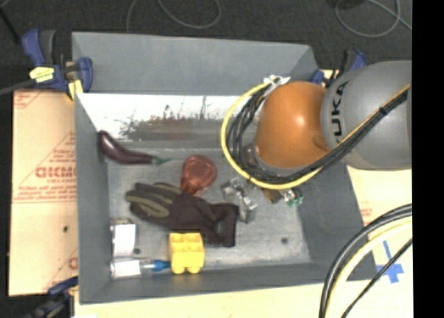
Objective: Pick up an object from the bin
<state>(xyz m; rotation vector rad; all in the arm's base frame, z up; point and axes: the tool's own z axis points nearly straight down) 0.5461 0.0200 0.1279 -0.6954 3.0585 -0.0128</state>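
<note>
1. The arm (374, 112) reaches into the bin (94, 191) from the right, and its wrist bears an orange cover (288, 126) looped by black and yellow cables (232, 136).
2. The end effector (239, 198) hangs below the cover, low over the middle of the bin floor and somewhat right of centre.
3. Whether the end effector is apart or together cannot be told, and nothing can be seen held in it.
4. The nearest thing is a dark glove (180, 209), lying flat across the middle of the floor.
5. The glove's olive-tipped digits point left, and its cuff end lies right at the end effector. Whether the two touch cannot be told.
6. A red round thing (199, 172) sits just beside the end effector, up and to its left, against the glove's upper edge.
7. A purple aubergine (119, 150) lies near the back wall on the left, well apart from the end effector.
8. A yellow block (186, 252) stands at the front, just below the glove.
9. A white box (123, 238) sits in the front left corner, and a tube with a blue tip (139, 266) lies below it.
</note>
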